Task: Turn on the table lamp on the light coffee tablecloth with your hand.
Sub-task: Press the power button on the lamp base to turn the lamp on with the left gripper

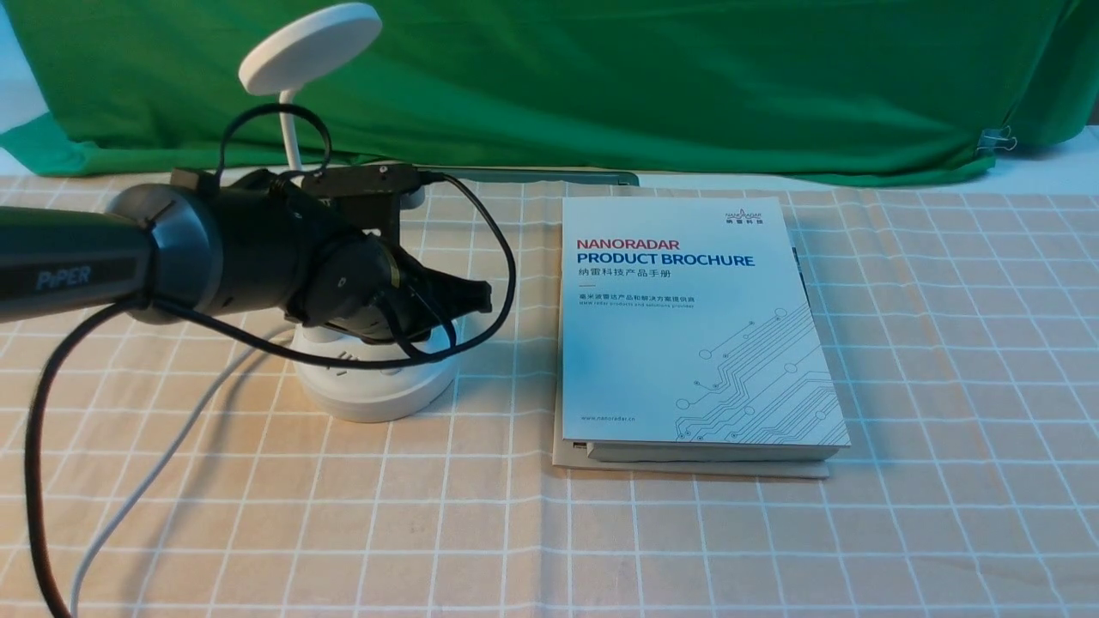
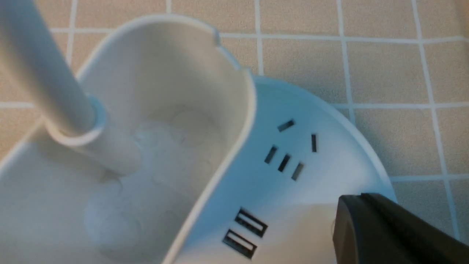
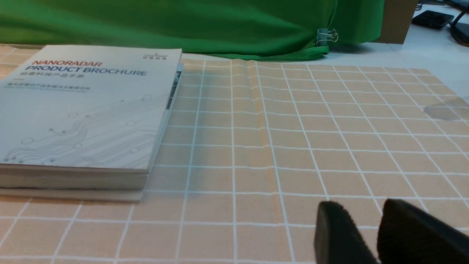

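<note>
White plastic table lamp, disc head on a thin neck, round socketed base. It stands on the left half of the beige, grid-lined light coffee tablecloth, toward its far edge, with a white product brochure just beside it.

Judgement: press straight down, lightly, on the switch (not visible here), so the base stays put.

Black left gripper: jaws pressed together, holding nothing, tip low over the base rim near the USB slots. Contact unclear.

Right gripper: above bare cloth, fingers part open.
</note>
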Available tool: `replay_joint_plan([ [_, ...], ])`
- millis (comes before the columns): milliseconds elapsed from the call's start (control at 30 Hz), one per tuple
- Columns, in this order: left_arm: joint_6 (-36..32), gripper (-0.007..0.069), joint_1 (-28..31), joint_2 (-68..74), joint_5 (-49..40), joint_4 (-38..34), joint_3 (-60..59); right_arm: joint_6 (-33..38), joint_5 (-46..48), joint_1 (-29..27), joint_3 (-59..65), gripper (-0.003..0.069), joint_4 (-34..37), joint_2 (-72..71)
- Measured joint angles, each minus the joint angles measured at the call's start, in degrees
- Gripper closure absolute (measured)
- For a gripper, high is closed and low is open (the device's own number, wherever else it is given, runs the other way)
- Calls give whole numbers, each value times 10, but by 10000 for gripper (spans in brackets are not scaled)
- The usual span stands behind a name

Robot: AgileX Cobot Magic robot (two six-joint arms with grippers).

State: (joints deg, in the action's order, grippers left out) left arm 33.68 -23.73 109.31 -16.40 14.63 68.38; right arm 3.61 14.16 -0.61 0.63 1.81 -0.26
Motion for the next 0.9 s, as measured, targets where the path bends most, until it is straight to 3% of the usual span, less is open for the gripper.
replay_joint_plan([
  [900,-39,622,0,8,7,-41,1,0,1,0,0,418,0,0],
])
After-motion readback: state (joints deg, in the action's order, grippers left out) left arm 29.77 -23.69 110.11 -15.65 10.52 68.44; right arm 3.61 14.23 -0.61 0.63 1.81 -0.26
